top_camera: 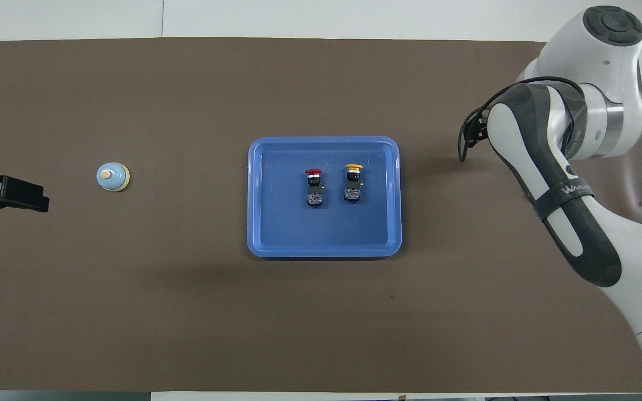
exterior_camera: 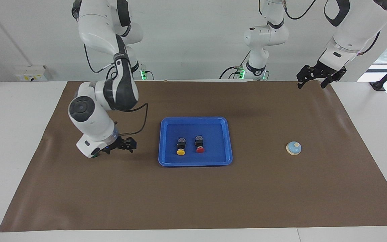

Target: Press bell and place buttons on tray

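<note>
Buttons, yellow (exterior_camera: 180, 148) and red (exterior_camera: 200, 145), lie side by side in the tray (exterior_camera: 166, 161), apparently already delivered. Right gripper (exterior_camera: 121, 145) moves above the tabletop beside the tray, possibly at the unseen green one, its fingers' state unclear. Left gripper (exterior_camera: 317, 76) waits raised, fingers spread, near the bell (exterior_camera: 293, 148) at the left arm's end.

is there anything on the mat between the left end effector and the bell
Nothing visible. The left end effector hangs at the left arm's end of the table, and only bare brown mat lies between it and the bell. The tray sits toward the middle, off that path.
</note>
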### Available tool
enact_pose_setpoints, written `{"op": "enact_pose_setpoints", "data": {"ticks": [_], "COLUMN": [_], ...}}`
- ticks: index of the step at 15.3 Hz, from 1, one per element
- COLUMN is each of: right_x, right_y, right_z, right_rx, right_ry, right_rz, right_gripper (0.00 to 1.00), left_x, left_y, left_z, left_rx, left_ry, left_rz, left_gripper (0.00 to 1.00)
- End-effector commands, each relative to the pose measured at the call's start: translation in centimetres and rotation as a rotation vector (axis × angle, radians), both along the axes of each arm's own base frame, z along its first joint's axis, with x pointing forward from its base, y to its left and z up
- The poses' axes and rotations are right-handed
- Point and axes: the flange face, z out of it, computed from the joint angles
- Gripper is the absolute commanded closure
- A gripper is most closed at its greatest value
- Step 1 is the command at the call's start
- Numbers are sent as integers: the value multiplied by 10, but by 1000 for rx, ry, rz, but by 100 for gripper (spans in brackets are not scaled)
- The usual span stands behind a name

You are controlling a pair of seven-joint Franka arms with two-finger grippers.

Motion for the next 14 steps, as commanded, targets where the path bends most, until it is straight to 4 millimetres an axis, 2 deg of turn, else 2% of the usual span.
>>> {"op": "enact_pose_setpoints", "data": {"ticks": [1, 3, 4, 7, 9, 10, 11, 12, 13, 14], "right_x": [-19, -33, -46, -80, -88, -90, -90, -89, -88, -89], "right_y": [-43, -75, -85, -106, -115, -117, -116, -114, -107, -106], "right_z": [-10, -23, -39, -75, -81, -80, -80, -79, -79, -79], "right_rx": [-12, -24, -23, -15, -11, -10, -9, -9, -9, -7], "right_ry": [-14, -9, -25, -52, -40, -37, -36, -34, -33, -21], "right_rz": [89, 73, 63, 79, 78, 78, 84, 84, 87, 91], "right_gripper": [0, 0, 0, 0, 1, 11, 50, 95, 100, 100], "left_x": [-2, -2, -2, -2, -2, -2, -2, -2, -2, -2], "left_y": [1, 1, 1, 1, 1, 1, 1, 1, 1, 1], "left_z": [3, 3, 3, 3, 3, 3, 3, 3, 3, 3], "left_rx": [3, 3, 3, 3, 3, 3, 3, 3, 3, 3], "left_ry": [6, 6, 6, 6, 6, 6, 6, 6, 6, 6], "left_rz": [-3, -1, -3, -1, -1, -1, -1, -3, -1, -1], "left_gripper": [0, 0, 0, 0, 0, 0, 0, 0, 0, 0]}}
